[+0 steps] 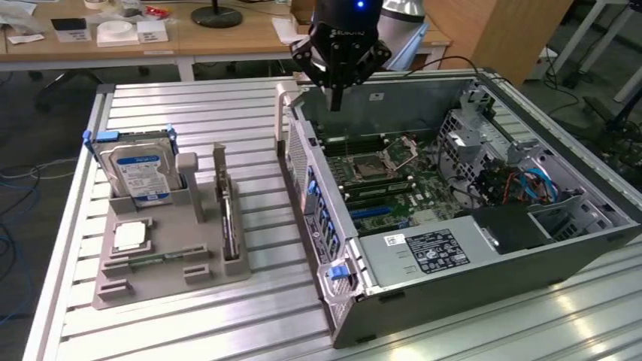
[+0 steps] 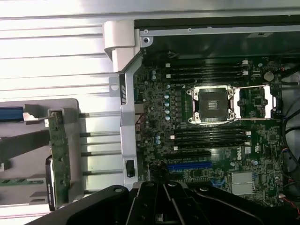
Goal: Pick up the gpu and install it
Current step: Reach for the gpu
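Note:
The gpu (image 1: 228, 216) is a thin dark card standing on edge in a slot of the grey holder (image 1: 165, 274), on the exterior view's left. The wrist view looks down its edge, so the gpu (image 2: 58, 157) appears as a narrow green strip with a silvery end. My gripper (image 1: 336, 101) hangs shut and empty above the inside of the open computer case (image 1: 482, 271), well away from the card. In the wrist view the gripper (image 2: 164, 190) has its dark fingers together over the motherboard (image 2: 211, 117), close to a blue slot (image 2: 189, 165).
A silver hard drive (image 1: 140, 171) with a blue-white label stands in the holder, with a small square chip (image 1: 131, 237) in front of it. The case has a power supply (image 1: 431, 252), cables (image 1: 516, 184) and a CPU socket (image 2: 210, 105). Desks stand behind the slatted table (image 1: 201, 323).

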Controlling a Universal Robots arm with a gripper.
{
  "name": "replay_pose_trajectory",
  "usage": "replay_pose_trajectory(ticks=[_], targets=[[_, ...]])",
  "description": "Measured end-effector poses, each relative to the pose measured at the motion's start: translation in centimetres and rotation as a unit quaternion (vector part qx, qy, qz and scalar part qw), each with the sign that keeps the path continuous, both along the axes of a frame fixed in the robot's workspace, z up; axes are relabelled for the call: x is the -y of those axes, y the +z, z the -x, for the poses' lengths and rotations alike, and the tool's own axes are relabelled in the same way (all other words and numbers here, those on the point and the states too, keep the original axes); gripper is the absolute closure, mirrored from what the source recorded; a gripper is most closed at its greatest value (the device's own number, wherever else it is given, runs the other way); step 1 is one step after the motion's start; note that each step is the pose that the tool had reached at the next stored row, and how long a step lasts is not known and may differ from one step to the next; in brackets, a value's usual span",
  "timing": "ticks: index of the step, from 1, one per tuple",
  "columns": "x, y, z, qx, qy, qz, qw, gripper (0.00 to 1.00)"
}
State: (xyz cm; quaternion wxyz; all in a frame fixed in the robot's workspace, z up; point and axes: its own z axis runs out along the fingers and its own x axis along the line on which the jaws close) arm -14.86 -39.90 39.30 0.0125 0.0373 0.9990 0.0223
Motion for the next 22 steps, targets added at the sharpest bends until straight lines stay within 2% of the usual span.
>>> replay_pose_trajectory(ticks=[22], targets=[[0.01,-0.02,4.0,0.0,0.0,0.0,1.0,0.89]])
